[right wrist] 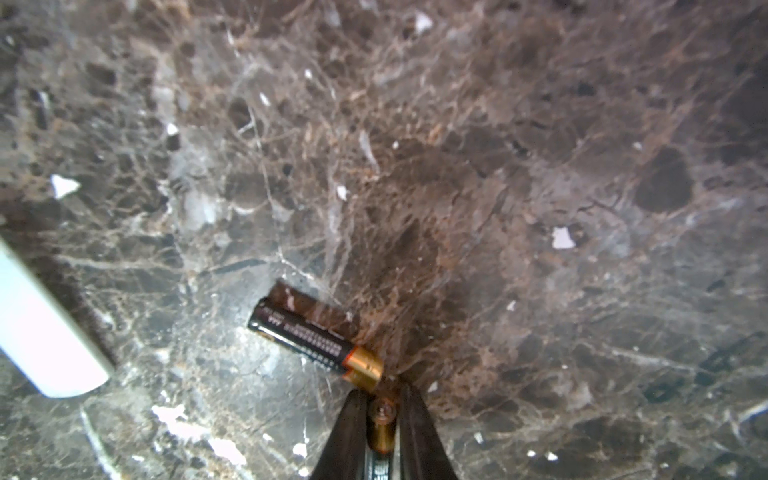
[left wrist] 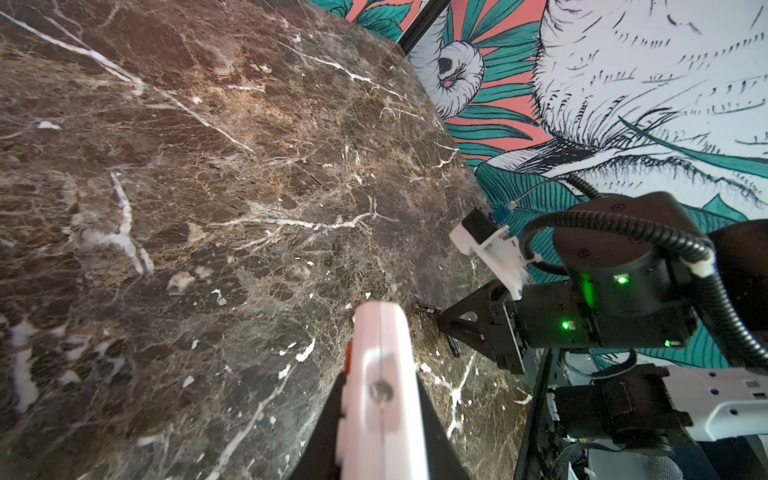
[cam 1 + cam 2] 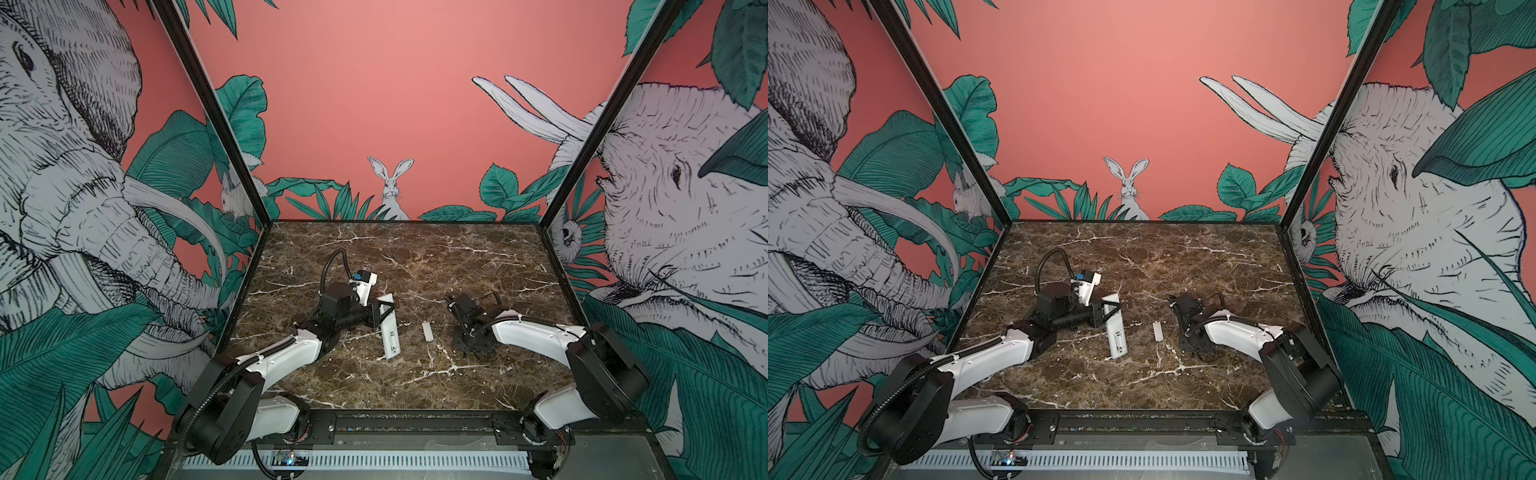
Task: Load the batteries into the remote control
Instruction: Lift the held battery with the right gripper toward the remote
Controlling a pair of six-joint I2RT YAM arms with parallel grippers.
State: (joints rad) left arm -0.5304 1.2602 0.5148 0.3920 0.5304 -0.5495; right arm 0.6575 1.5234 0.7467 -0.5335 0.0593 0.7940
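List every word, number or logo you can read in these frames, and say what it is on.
"AAA": on the loose battery lying on the marble table, right wrist view.
Longer white print along that battery: too blurred to read.
Print on the held battery between the right hand and its fingers: unreadable.
The remote control in the left hand: no legible marking.
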